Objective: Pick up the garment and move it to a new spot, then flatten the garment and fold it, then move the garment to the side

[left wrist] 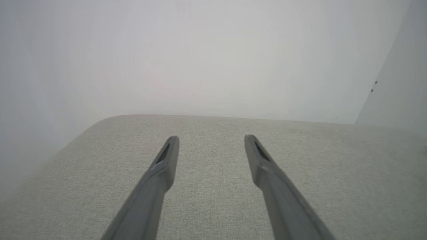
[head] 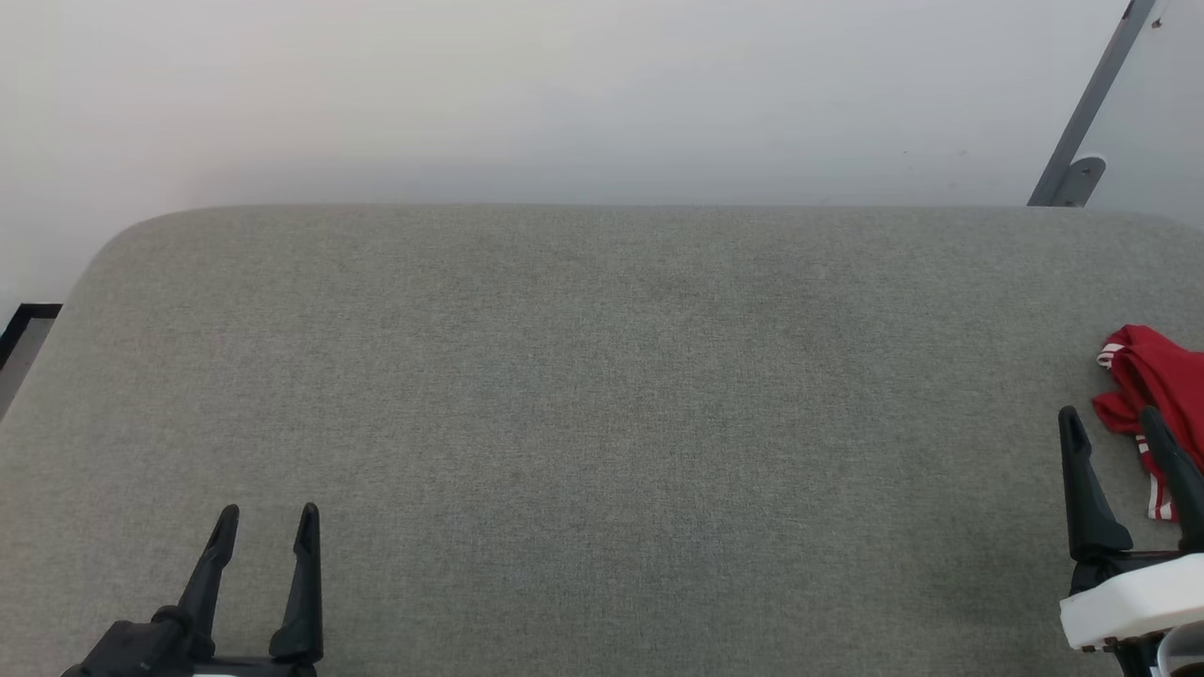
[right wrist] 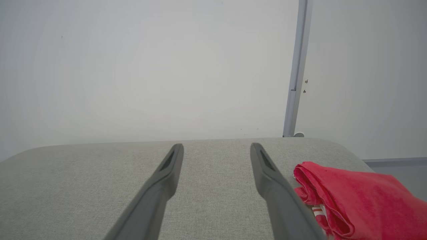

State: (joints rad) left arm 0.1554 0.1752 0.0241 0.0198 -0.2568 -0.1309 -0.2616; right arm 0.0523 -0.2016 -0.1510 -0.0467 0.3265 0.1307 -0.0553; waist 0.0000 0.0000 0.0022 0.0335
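1. The red garment (head: 1152, 376) lies bunched in a heap at the right edge of the table (head: 602, 376). Thin white stripe trim shows along one hem.
2. My right fingers (head: 1082, 489) are spread wide and hold nothing, at the table's right side. The outer one sits just beside the heap; I cannot tell whether it touches.
3. My left fingers (head: 303, 583) are also spread and empty, over the table's front left, well apart from the garment.
4. I judge the garment light, soft and limp. It has a slightly napped weave, so it should sag and drape rather than slip.
5. The thick rolled fold facing the table's middle looks best to pinch, since it gathers several layers. A single hem would likely just unroll.
6. The table is flat with rounded corners, covered in grey woven cloth. That cloth may drag on the fabric, so lifting seems wiser than sliding.
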